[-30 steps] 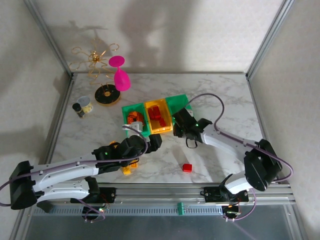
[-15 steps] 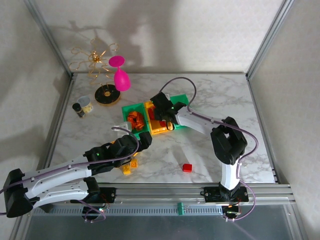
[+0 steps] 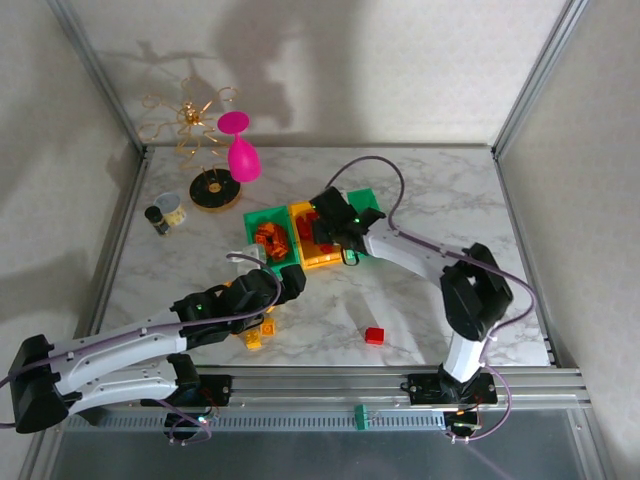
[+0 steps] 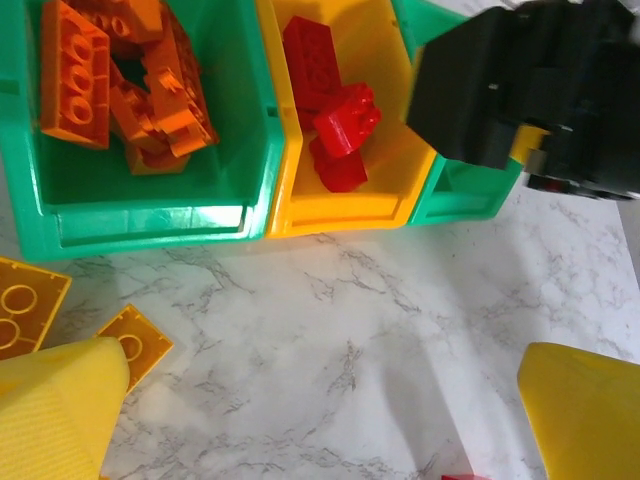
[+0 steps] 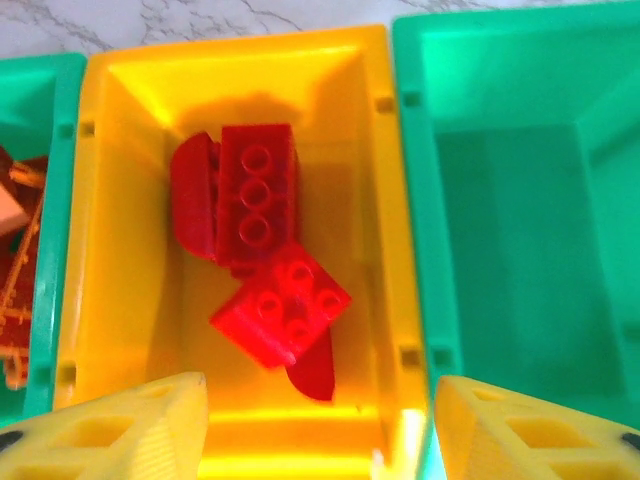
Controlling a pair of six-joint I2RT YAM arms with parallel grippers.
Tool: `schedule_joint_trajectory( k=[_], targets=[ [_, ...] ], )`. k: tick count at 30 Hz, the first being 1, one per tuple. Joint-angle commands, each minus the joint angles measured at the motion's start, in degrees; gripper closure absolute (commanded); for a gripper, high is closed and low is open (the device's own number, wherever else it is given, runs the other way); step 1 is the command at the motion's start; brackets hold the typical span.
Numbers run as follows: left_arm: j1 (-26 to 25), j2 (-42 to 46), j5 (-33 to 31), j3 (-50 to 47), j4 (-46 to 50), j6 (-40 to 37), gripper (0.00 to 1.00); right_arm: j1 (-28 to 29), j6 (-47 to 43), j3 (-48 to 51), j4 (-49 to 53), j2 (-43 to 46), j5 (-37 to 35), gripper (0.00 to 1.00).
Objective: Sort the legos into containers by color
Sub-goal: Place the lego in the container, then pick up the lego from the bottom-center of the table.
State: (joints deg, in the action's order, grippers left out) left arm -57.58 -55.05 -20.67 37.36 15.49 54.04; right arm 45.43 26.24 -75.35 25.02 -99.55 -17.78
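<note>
From above, your right gripper (image 3: 335, 228) hung over the yellow bin (image 3: 318, 262). Your left gripper (image 3: 288, 285) sat near the left green bin (image 3: 253, 222), and one red brick (image 3: 374, 335) lay on the table (image 3: 420, 320).

At your left wrist, the fingers (image 4: 55, 410) were spread wide and empty, and orange bricks (image 4: 120, 80) lay in that green bin.

At your right wrist, the fingers (image 5: 120, 430) were wide apart above red bricks (image 5: 270, 260) in the yellow bin.

Left arm (image 3: 120, 342), right arm (image 3: 412, 256): white links, black joint housings, black bases. Purple cables (image 3: 372, 160) loop along both. Left fingers (image 4: 55, 410): yellow, finely ribbed. Right fingers (image 5: 120, 432): yellow, with square moulded recesses.
</note>
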Motion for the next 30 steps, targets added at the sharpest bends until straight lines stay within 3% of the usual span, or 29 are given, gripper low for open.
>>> schedule_joint_trajectory(
  k=[1, 8, 16, 30],
  targets=[
    [-0.06, -0.62, 2.25, 0.52, -2.53, -1.51, 0.00, 0.79, 2.39, 5.27, 3.23, 6.19, 0.19, 0.37],
    [-3.04, -2.42, 3.79, 0.21, -5.19, -4.56, 0.00, 1.62, 10.09, 17.55, 10.69, 17.84, -0.86, 0.33],
    [-6.16, -5.77, 6.85, -0.93, -8.37, -7.33, 0.00, 5.16, 21.02, 29.82, 14.00, 27.89, 3.02, 0.28],
    [-7.84, -3.49, 5.49, -4.58, -6.70, -3.95, 0.00, 20.16, 41.32, 39.94, 13.24, 29.24, 3.34, 0.21]
  ],
)
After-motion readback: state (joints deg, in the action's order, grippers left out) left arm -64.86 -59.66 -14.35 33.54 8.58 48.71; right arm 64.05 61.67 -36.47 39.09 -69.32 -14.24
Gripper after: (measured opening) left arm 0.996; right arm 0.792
